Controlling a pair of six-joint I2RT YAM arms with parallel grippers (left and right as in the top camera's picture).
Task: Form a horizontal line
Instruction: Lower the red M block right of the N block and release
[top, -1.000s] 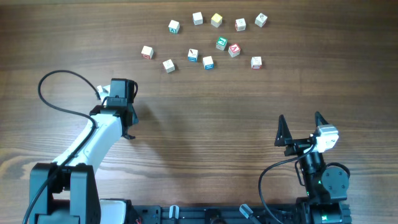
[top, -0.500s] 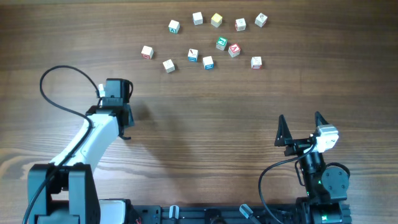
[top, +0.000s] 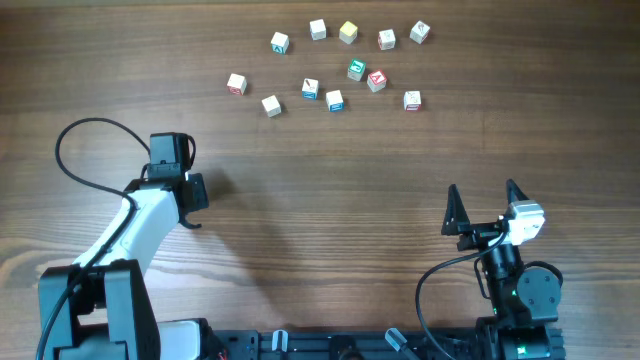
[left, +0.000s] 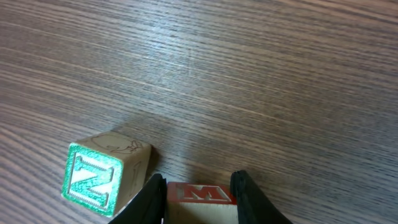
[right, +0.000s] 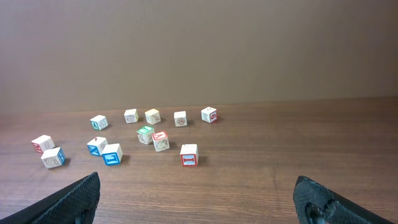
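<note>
1. Clamping a square-edged wooden M cube (left: 200, 194), red-lettered, the left gripper (left: 199, 188) sits at bottom centre.
2. The N cube (left: 93, 180), with a raised green print, rests at lower left just beside it on the grainy table (left: 261, 74).
3. The right gripper (top: 482, 190), lower right, has its pointed fingers spread wide.

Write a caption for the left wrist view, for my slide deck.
The left fingers grip a red M cube beside a green N cube on the wooden table.
</note>
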